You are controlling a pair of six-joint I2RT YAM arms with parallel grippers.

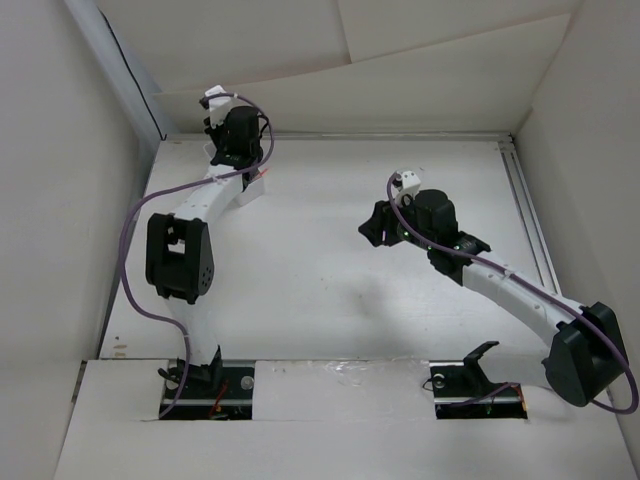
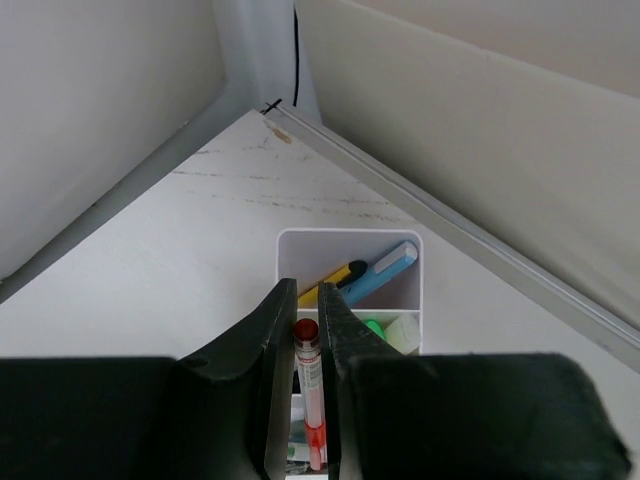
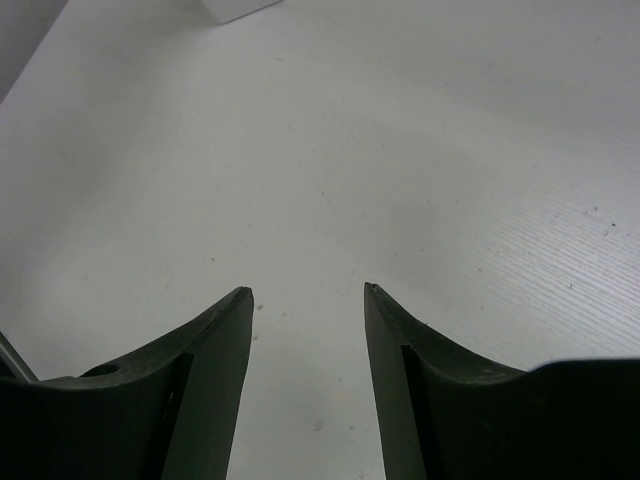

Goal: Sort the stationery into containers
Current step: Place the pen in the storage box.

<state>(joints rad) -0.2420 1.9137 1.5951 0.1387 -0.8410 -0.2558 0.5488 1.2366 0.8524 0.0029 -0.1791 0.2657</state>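
Observation:
The white divided tray point(image 2: 349, 241) stands near the table's far left corner; in the top view only a part of it point(image 1: 254, 190) shows beside the left arm. It holds a yellow-black cutter point(image 2: 335, 279), a blue cutter point(image 2: 385, 270) and a green marker point(image 2: 374, 327). My left gripper point(image 2: 306, 292) is shut on a clear pen with a red cap point(image 2: 311, 375), held over the tray's near compartments; it also shows in the top view point(image 1: 228, 152). My right gripper point(image 3: 307, 290) is open and empty over bare table, mid-right in the top view point(image 1: 376, 228).
White walls close in the table on the left, back and right, with a metal rail point(image 2: 450, 225) along the back edge. A white corner of something point(image 3: 235, 8) shows at the top of the right wrist view.

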